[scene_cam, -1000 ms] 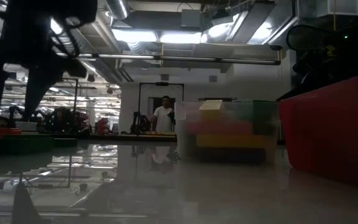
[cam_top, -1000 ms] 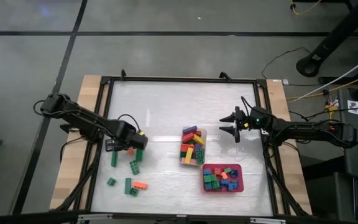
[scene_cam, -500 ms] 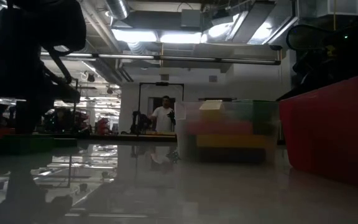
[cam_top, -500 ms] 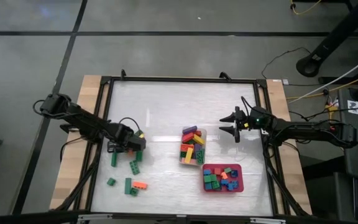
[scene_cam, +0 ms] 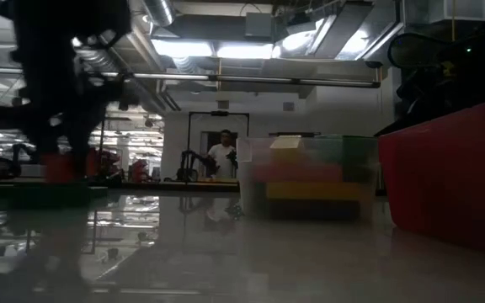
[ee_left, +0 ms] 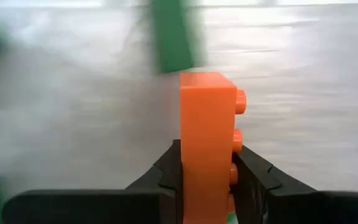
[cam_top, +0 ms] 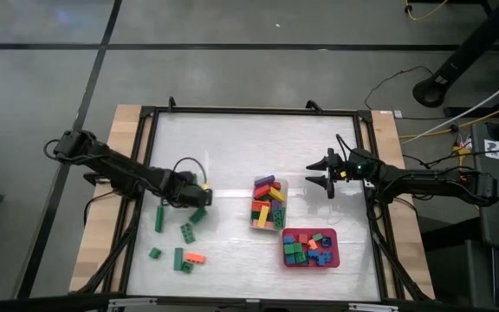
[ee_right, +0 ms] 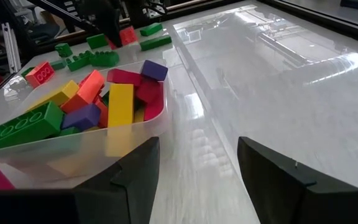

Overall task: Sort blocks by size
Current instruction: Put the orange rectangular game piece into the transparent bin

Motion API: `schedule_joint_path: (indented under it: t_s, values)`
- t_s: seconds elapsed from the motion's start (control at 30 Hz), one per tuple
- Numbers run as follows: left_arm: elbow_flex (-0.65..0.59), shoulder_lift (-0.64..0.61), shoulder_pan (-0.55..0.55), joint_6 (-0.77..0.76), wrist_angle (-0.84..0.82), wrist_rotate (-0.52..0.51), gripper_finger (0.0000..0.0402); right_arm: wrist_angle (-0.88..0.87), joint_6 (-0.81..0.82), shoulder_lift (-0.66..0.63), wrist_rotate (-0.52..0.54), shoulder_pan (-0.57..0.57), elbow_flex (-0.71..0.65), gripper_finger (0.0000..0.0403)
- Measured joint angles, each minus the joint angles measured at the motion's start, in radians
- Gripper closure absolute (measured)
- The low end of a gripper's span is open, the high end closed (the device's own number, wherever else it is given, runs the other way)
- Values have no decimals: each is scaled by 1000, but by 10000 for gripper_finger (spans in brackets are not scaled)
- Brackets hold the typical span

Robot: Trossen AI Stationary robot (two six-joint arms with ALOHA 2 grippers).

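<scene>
I have the left gripper clamped on an orange block, left of the clear tub. My right gripper hangs open, empty, beyond the tub's right.

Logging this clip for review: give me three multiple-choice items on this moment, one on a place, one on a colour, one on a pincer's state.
1. Where does the clear rectangular plastic tub stand relative to the red rectangular plastic tray?
A. inside it
B. beside it, nearer table centre
C. off the table

2. What colour is the studded plastic brick in the left pincer?
A. orange
B. blue
C. purple

3. How is the right pincer?
A. shut on a brick
B. inside the tub
C. open, holding nothing

Answers: 1 B, the high view shows them side by side. 2 A, the left wrist view shows orange between the fingers. 3 C, the right wrist view shows its fingers apart and bare.
</scene>
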Motion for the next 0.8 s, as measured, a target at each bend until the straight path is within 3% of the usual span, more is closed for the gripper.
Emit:
schedule_joint_path:
  t_s: [0.13, 0.27, 0.37, 0.5, 0.63, 0.8]
  values:
    - [48, -33, 33, 129, 149, -120, 329, 0, 0, 0, 0, 0, 0, 189]
    - [55, -27, 77, 339, 444, -242, 329, 0, 0, 0, 0, 0, 0, 189]
    - [56, 22, 123, 544, 686, -269, 329, 0, 0, 0, 0, 0, 0, 189]
    - [56, 143, 177, 811, 1029, -264, 329, 1, 0, 0, 0, 0, 0, 189]
    - [58, 287, 218, 989, 1358, -185, 329, -2, 0, 0, 0, 0, 0, 189]
    - [146, 440, 239, 1104, 1488, -95, 320, -2, 0, 0, 0, 0, 0, 189]
